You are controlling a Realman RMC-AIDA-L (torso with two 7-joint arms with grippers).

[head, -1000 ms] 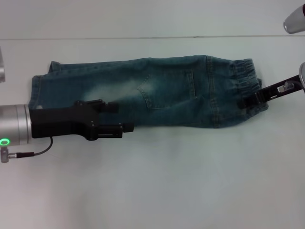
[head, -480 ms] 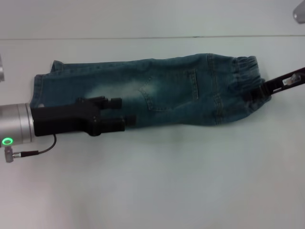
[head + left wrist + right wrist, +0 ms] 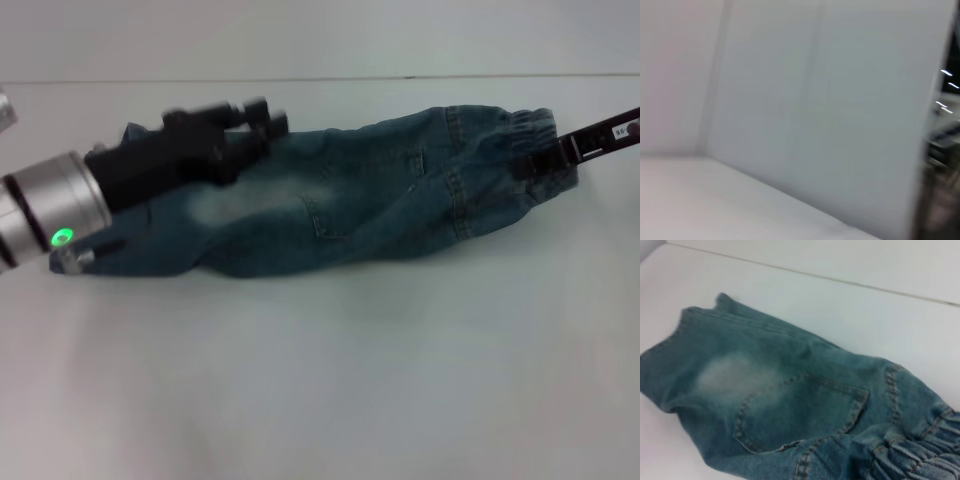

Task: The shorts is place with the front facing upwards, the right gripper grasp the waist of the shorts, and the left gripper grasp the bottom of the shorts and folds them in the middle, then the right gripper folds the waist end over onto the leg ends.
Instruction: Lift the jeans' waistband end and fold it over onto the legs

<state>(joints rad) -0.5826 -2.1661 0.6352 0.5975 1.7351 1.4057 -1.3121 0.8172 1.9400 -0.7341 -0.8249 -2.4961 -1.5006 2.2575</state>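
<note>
The denim shorts (image 3: 350, 200) lie lengthwise across the white table, folded narrow, with a stitched pocket (image 3: 800, 410) facing up. My right gripper (image 3: 542, 160) is shut on the waist of the shorts (image 3: 520, 130), the ruffled band at the right end, which also shows in the right wrist view (image 3: 920, 455). My left gripper (image 3: 262, 115) hovers over the far edge of the leg half, its two fingers apart and nothing visible between them. The leg ends (image 3: 665, 335) lie flat at the left, partly hidden under the left arm in the head view.
The white table (image 3: 350, 380) stretches bare in front of the shorts. A seam (image 3: 300, 78) marks its far edge against a pale wall. The left wrist view shows blurred wall, white table and dark clutter at the right.
The left gripper has swung from the near edge of the legs up to the far side. The right gripper has lifted the waist, and the shorts now look narrower.
</note>
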